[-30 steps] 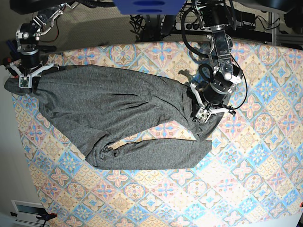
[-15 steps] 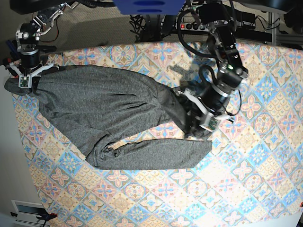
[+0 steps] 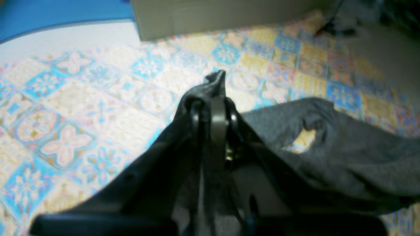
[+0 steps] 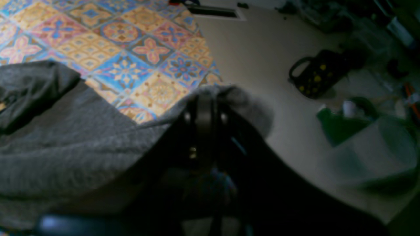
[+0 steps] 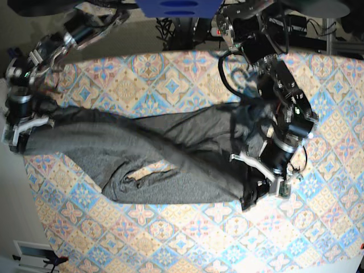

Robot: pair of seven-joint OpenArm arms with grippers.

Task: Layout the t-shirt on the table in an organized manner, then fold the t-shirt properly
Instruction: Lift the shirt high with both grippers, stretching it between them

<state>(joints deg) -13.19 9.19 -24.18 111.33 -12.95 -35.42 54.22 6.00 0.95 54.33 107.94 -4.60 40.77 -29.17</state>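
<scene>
Fabric of the t-shirt (image 5: pixel 153 156), dark heathered grey, lies stretched in a long band across the table (image 5: pixel 170 239), rumpled, with an oval gap near its lower left edge. The base view alone shows this full spread: one end reaches the table's left edge, the other ends past the middle.

The left gripper (image 5: pixel 266 190) is pinched tight on the garment's right end; the left wrist view shows a small peak of cloth (image 3: pixel 215 80) poking up past the pressed-together fingertips, lifted above the patterned tablecloth, with more of the shirt draped to the side.

The right gripper (image 5: pixel 18 132) clamps the opposite end at the table's left edge. Its wrist view shows the jaws closed on a fold of grey fabric (image 4: pixel 229 95) held out over the table's rim, above the pale floor.

Only that wrist view shows the floor clutter: a dark bag (image 4: pixel 316 78) with yellow spots, its contents not discernible, a green object (image 4: pixel 341 124), and a translucent container (image 4: pixel 377 154), blurred.
</scene>
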